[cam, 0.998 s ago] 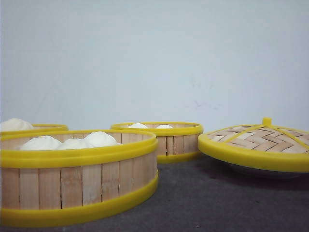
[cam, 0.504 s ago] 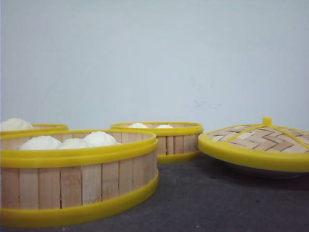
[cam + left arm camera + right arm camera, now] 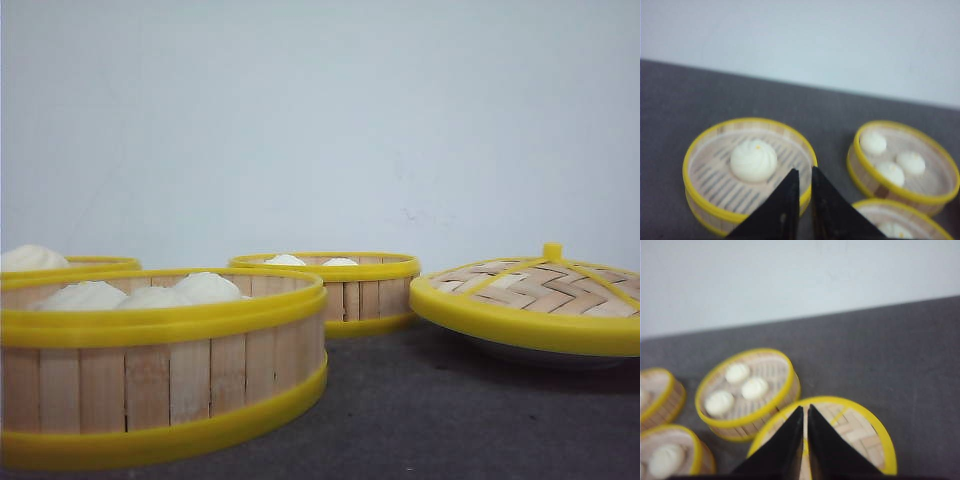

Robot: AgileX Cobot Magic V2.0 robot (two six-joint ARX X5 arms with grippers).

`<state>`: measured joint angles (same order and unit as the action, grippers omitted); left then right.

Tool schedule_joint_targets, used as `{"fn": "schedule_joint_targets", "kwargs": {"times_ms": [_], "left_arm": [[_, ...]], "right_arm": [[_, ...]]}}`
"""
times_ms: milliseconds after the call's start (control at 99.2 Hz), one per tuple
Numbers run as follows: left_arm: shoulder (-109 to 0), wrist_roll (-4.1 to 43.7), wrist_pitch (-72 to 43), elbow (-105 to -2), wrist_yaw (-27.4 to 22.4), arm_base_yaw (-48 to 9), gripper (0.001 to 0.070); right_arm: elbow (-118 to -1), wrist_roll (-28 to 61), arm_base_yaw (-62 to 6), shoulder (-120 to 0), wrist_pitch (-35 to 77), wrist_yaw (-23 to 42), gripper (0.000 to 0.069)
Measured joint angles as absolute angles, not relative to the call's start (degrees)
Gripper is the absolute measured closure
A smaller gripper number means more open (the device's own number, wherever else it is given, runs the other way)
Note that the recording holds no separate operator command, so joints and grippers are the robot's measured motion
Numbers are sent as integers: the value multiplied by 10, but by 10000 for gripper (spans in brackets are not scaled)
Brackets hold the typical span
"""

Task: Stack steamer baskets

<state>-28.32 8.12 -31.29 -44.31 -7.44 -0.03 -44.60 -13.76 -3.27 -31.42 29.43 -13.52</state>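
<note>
Three steamer baskets stand apart on the dark table. The nearest steamer basket (image 3: 160, 380) holds white buns. Behind it at the far left is the steamer basket with one big bun (image 3: 85, 264) (image 3: 710, 200). The steamer basket with three small buns (image 3: 345, 295) (image 3: 867, 175) (image 3: 775, 400) is at the middle back. My left gripper (image 3: 805, 172) hangs shut and empty over the near rim of the one-bun basket. My right gripper (image 3: 805, 408) is shut and empty above the woven lid (image 3: 855, 432). Neither gripper shows in the front view.
The domed woven lid (image 3: 530, 300) with yellow rim and knob rests on a white plate (image 3: 540, 355) at the right. A pale wall runs along the back of the table. The dark tabletop (image 3: 430, 420) lies between the nearest basket and the lid.
</note>
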Motion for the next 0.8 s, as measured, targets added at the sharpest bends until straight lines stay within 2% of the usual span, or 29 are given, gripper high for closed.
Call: {"fn": "schedule_joint_targets", "kwargs": {"times_ms": [242, 524, 565, 605, 645, 676, 736, 797], "left_arm": [[-391, 45, -356, -462, -77, 0, 695], [-412, 31, -368, -462, -77, 0, 694], [-412, 30, -368, -462, -77, 0, 681], [-412, 30, -369, -462, -77, 0, 640], [-412, 29, -369, -462, -77, 0, 560], [-412, 29, -369, -462, -77, 0, 493], [-413, 27, -369, -462, -77, 0, 373], [-413, 26, -369, -462, -77, 0, 310]], "right_arm": [[-471, -79, -33, -467, 335, -133, 681], [-471, -43, -33, -532, 347, -123, 681], [-471, -42, -34, -534, 347, -120, 681], [-471, -41, -34, -534, 347, -120, 676], [-471, -38, -34, -534, 347, -120, 634], [-471, -38, -34, -534, 347, -120, 577], [-471, -37, -34, -534, 347, -120, 412], [-471, -37, -34, -534, 347, -120, 247]]}}
